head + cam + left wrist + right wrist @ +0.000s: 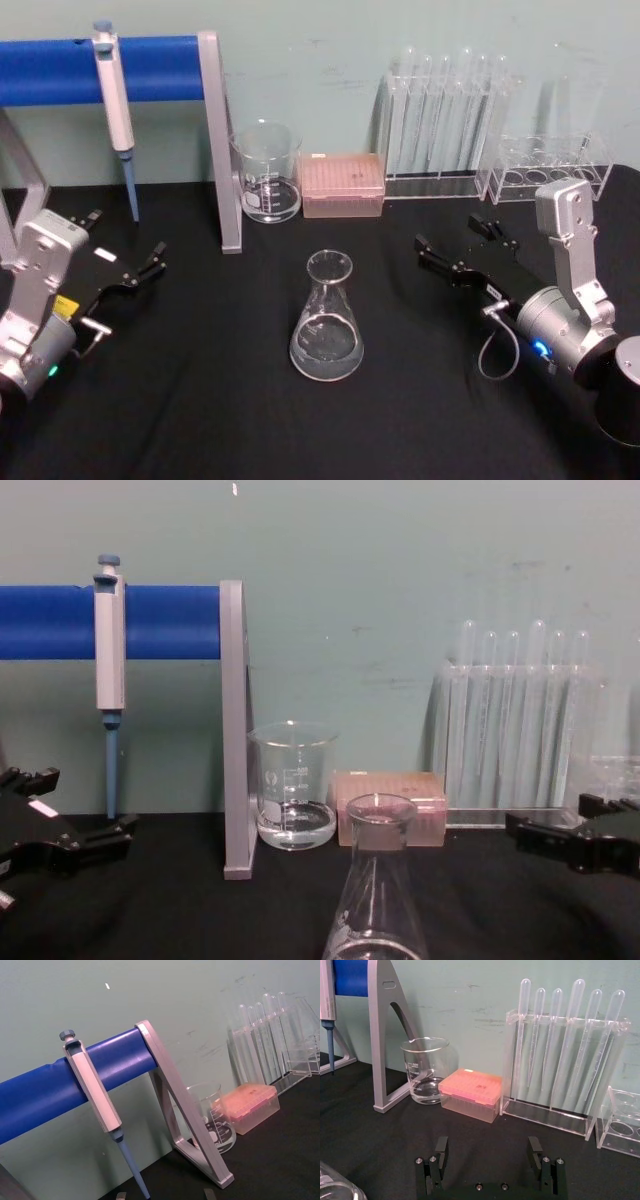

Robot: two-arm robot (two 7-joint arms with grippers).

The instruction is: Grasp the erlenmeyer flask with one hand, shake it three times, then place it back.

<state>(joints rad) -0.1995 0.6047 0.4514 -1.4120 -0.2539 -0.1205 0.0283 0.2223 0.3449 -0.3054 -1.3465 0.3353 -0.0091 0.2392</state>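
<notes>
The erlenmeyer flask [327, 322] is clear glass with a little clear liquid. It stands upright on the black table between my two arms, and in the chest view the flask [378, 892] rises at the front centre. A curve of the flask [334, 1188] also shows in the right wrist view. My right gripper [452, 234] lies to the flask's right, apart from it, open and holding nothing; the right wrist view shows that gripper [488, 1152] with its fingers wide. To the flask's left my left gripper [125, 240] is also open, holding nothing, and clear of the flask.
Along the back wall stand a glass beaker [266, 172], a pink tip box [342, 185], a clear rack of tall tubes [445, 125] and a second low rack [545, 172]. A pipette [115, 100] hangs on a blue bar with a grey post [216, 140] at back left.
</notes>
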